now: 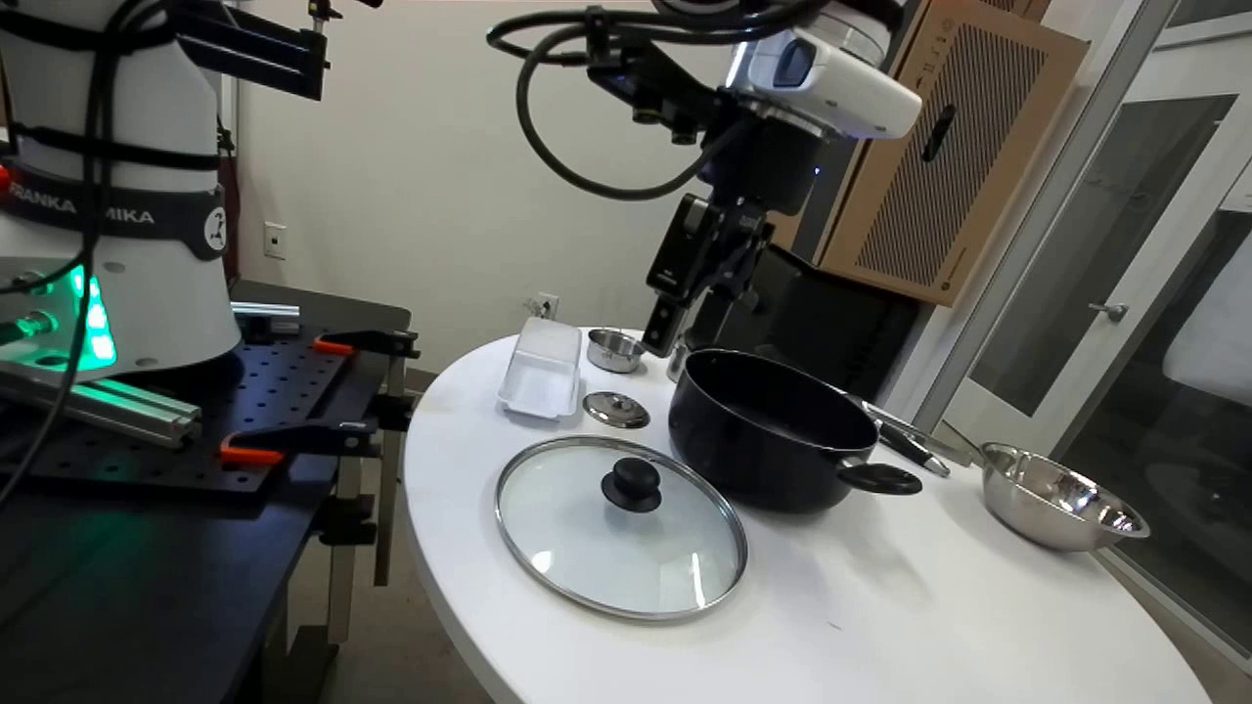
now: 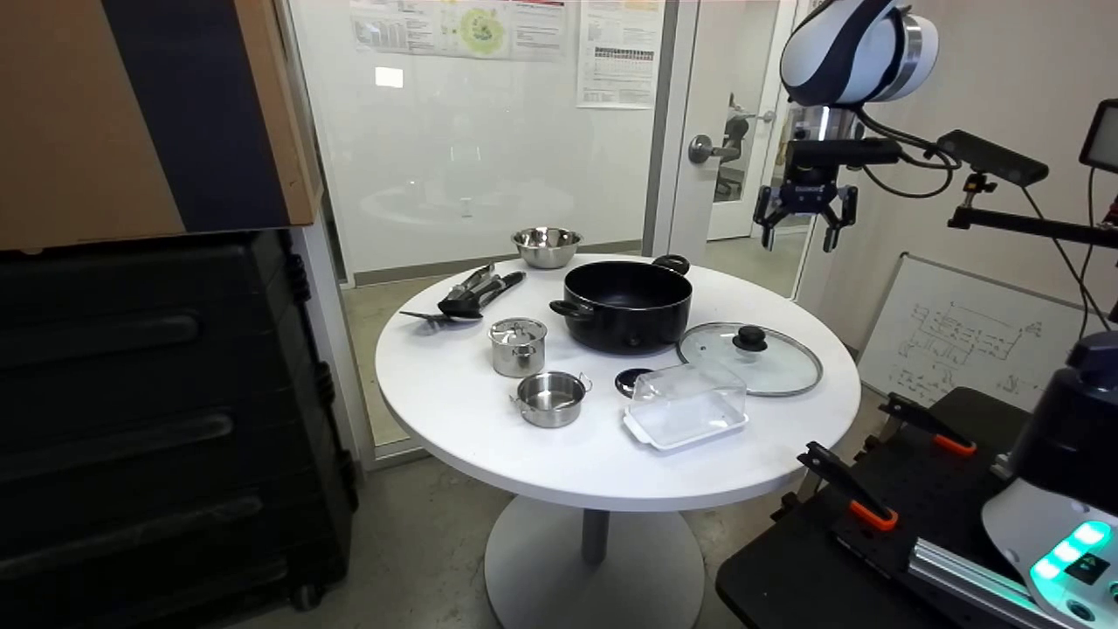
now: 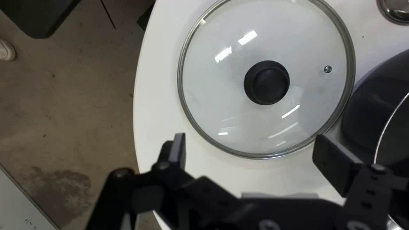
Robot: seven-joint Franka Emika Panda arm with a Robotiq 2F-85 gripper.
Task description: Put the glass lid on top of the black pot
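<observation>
The glass lid lies flat on the white table, its black knob up, in both exterior views [image 1: 577,528] [image 2: 777,362] and the wrist view [image 3: 266,83]. The black pot stands upright and uncovered right beside it [image 1: 758,445] [image 2: 631,325]; its side shows at the right of the wrist view [image 3: 367,108]. Whether lid rim and pot touch, I cannot tell. My gripper is open and empty, high above the table, in both exterior views [image 1: 685,330] [image 2: 799,240]. In the wrist view its fingers [image 3: 250,139] are spread over the lid's lower edge, with the knob beyond them.
A clear plastic dish [image 2: 686,419], a small steel lid [image 1: 616,409], a small steel pot [image 2: 550,399] and a lidded steel pot [image 2: 519,348] stand near the black pot. Utensils [image 2: 476,293] and a steel bowl [image 2: 547,249] are beyond it. The table edge [image 3: 137,105] runs close beside the lid.
</observation>
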